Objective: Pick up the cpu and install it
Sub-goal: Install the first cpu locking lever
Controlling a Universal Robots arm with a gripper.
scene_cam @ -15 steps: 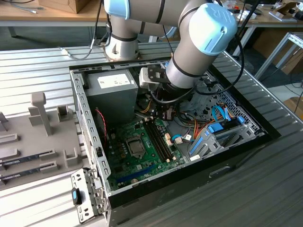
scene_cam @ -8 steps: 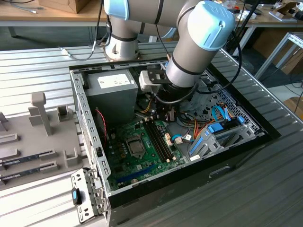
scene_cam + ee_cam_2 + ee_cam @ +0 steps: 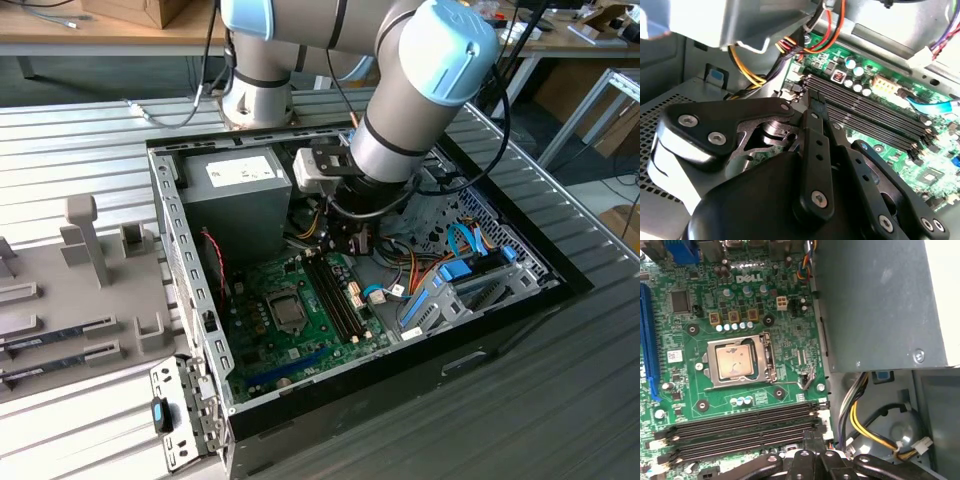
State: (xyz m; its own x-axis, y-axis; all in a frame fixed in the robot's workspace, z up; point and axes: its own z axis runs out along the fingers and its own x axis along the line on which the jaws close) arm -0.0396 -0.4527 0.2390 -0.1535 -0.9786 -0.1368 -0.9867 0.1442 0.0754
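The cpu (image 3: 733, 361) is a silvery square chip lying flat in its socket on the green motherboard (image 3: 790, 340), with the metal retention frame (image 3: 763, 360) down around its edges. In the exterior view the cpu (image 3: 290, 313) sits mid-board inside the open computer case (image 3: 175, 240). My gripper (image 3: 350, 238) hangs above the back end of the black memory slots (image 3: 335, 295), behind the socket. In both wrist views its black fingers (image 3: 815, 107) stand together, shut, over the slots (image 3: 740, 425), and I see nothing between them at the gripper (image 3: 815, 442).
The grey power supply (image 3: 235, 195) fills the case's back corner beside the board. Yellow, orange and blue cables (image 3: 400, 280) and a drive bay (image 3: 480, 280) lie on the exterior view's right. A grey fixture tray (image 3: 80, 290) with memory sticks stands outside the case on that view's left.
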